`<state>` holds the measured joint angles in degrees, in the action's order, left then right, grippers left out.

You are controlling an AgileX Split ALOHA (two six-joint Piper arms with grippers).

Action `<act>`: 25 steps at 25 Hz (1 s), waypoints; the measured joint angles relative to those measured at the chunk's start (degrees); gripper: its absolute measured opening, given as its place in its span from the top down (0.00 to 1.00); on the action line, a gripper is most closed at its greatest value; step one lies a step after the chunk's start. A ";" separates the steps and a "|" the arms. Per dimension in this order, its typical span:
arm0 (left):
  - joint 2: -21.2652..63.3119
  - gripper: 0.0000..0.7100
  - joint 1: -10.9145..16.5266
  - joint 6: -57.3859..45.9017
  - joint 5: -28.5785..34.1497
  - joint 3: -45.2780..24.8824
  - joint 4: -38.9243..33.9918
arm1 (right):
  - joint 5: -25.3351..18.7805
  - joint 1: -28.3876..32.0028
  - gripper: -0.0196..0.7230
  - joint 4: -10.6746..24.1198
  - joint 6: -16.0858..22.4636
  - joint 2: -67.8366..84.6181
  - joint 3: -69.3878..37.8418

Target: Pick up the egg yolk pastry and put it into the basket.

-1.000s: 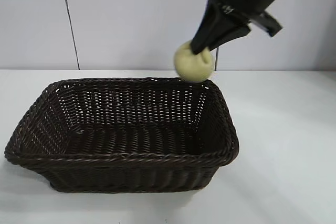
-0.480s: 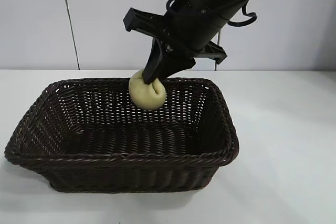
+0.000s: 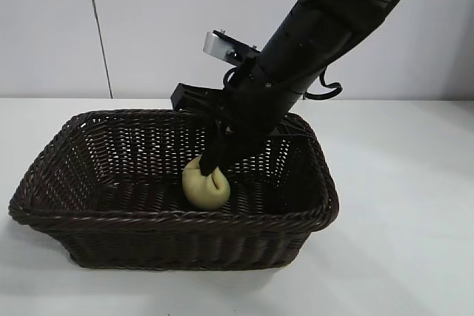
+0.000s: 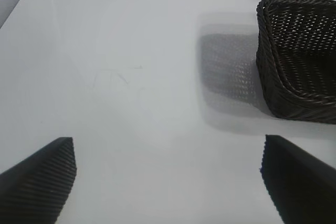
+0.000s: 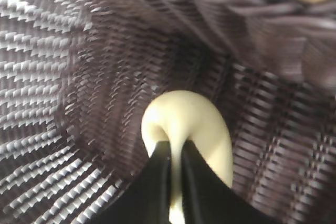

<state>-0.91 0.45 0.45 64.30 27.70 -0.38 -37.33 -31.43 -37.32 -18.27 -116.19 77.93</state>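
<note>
The counter (image 3: 400, 205) is carrying the basket (image 3: 70, 216), and the right arm is reaching down into it from the far right corner. The egg yolk pastry (image 3: 204, 185) is sitting low inside the basket, at or just above the woven floor, near the front wall and a little right of the middle.

The main risk I am judging from here is a sticky release: the soft dough is creasing around the fingertips, so if the arm is lifting before the fingers are fully clear, the pastry may be dragged up or rolled out of place. A second risk is the arm itself, since its bracket is hanging just above the basket's back rim and a careless retreat may be catching the wicker and shifting the basket.

The right claw (image 5: 175, 179) is pinching into the top crease of the pastry; in the right wrist view its two dark fingers are standing close together with only a sliver of dough between them, so it is reading as closed on the pastry.

The left claw (image 4: 168, 182) is idling over bare counter beside the basket, fingers spread wide, holding nothing.
</note>
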 joint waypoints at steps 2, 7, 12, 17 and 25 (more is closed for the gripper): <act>0.00 0.02 0.00 0.00 0.00 0.00 0.00 | 0.07 -0.85 0.16 0.00 0.00 0.00 0.00; 0.00 0.02 0.00 0.00 0.00 0.00 0.00 | -2.00 -2.00 0.09 0.00 0.00 0.00 1.79; 0.00 0.02 0.00 0.00 0.00 0.00 0.00 | -8.21 -2.00 0.09 0.97 0.71 0.00 7.69; 0.00 0.02 0.00 0.00 0.00 0.00 0.00 | -14.20 -2.00 0.09 5.56 5.00 0.00 14.54; 0.00 0.02 0.00 0.00 0.00 0.00 0.00 | -23.05 -1.94 0.09 15.71 12.76 0.00 24.42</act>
<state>-0.91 0.45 0.45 64.30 27.70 -0.38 -60.38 -33.36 -21.61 -5.51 -116.19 102.35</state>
